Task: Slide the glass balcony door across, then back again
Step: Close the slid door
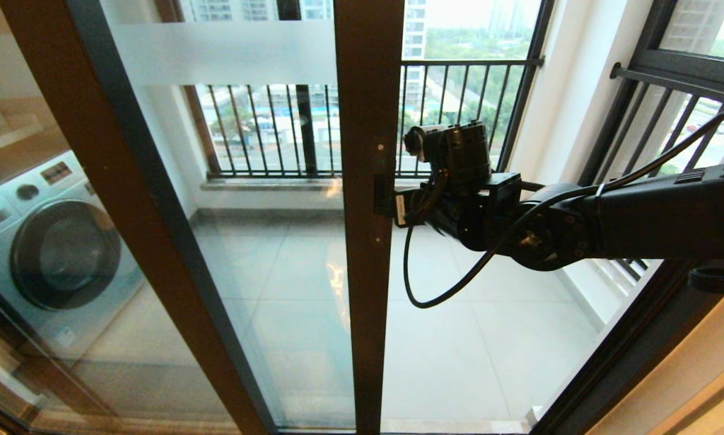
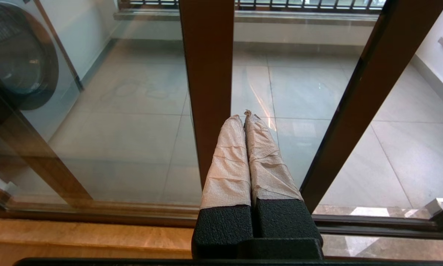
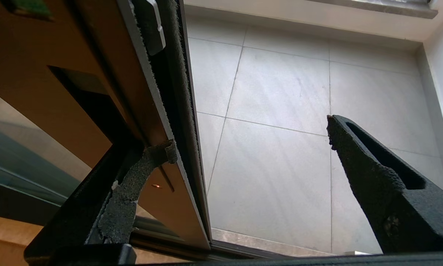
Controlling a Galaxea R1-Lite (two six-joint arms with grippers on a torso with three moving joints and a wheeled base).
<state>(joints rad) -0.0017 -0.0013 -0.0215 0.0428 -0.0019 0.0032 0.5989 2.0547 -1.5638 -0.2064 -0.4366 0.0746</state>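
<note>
One finger hooked on the glass balcony door (image 1: 259,254), partway across.
My right gripper (image 1: 398,208) gapes wide at its stile edge; heavy, stiff, probably smooth-running (left gripper (image 2: 243,115) closed, empty).

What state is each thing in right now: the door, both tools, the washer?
Glass balcony door: partly slid open, with a clear gap to the balcony on its right.
Right tool: open, one finger on the door's brown stile face, the other out over the gap.
Left tool: shut, empty, well above the door's bottom track.
Washing machine: porthole door closed, behind the glass.
</note>
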